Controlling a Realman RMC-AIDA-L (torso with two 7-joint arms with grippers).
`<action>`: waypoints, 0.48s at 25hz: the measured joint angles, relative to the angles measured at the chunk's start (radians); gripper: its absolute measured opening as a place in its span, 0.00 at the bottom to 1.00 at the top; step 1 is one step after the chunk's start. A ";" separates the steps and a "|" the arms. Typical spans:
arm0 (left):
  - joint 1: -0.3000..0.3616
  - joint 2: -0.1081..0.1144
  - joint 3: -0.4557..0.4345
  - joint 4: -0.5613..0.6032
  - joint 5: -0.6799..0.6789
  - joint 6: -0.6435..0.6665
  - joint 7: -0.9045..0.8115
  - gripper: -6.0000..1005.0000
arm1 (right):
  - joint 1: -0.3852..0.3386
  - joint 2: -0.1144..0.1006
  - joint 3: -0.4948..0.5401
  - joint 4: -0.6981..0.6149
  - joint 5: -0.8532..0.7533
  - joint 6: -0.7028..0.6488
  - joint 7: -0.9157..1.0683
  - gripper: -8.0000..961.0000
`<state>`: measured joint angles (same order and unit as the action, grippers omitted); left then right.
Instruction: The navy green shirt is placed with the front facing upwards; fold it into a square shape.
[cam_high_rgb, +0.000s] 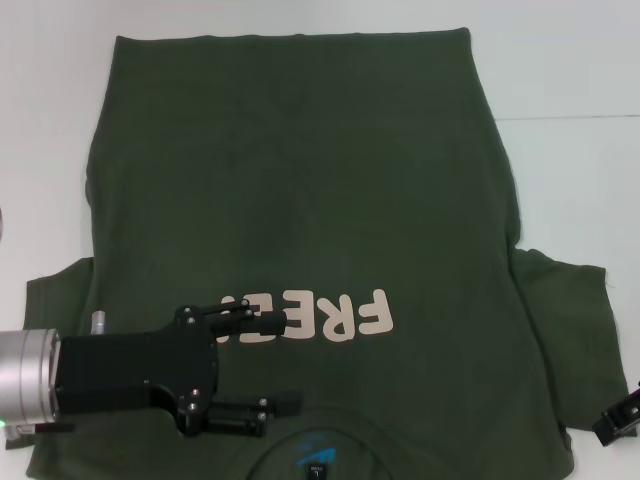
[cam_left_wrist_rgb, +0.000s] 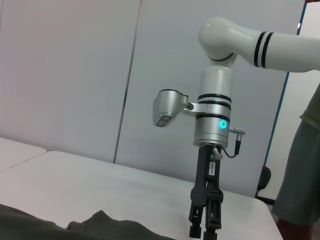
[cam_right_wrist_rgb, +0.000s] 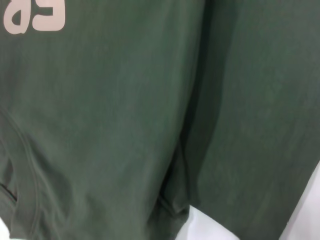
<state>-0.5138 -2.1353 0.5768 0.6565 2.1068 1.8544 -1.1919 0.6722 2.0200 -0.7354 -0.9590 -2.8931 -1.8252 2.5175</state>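
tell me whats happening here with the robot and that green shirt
A navy green shirt lies spread flat, print side up, on a white table, with its collar nearest the robot. No fold shows yet. The left gripper is over the shirt's chest near the collar, fingers spread wide apart, partly covering the pink lettering. The right gripper sits at the shirt's right sleeve, by the table's edge, barely in the head view.

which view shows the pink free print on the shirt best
The head view: the pale pink "FREE" print on the dark olive-green cotton T-shirt shows there, partly covered by the left pincer. The right wrist view catches only two letters; the left wrist view shows none.
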 joint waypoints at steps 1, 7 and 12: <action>0.000 0.000 0.000 0.000 0.000 0.000 0.000 0.87 | 0.000 0.000 0.000 0.004 0.000 0.000 0.000 0.98; 0.000 0.000 0.000 0.000 -0.002 0.000 0.000 0.87 | 0.008 0.000 -0.002 0.025 0.000 0.000 0.000 0.98; 0.000 0.000 0.000 0.000 -0.003 0.000 0.000 0.87 | 0.011 -0.001 -0.002 0.025 -0.017 0.000 0.000 0.98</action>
<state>-0.5138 -2.1353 0.5768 0.6565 2.1038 1.8546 -1.1919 0.6832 2.0191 -0.7379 -0.9342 -2.9099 -1.8253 2.5173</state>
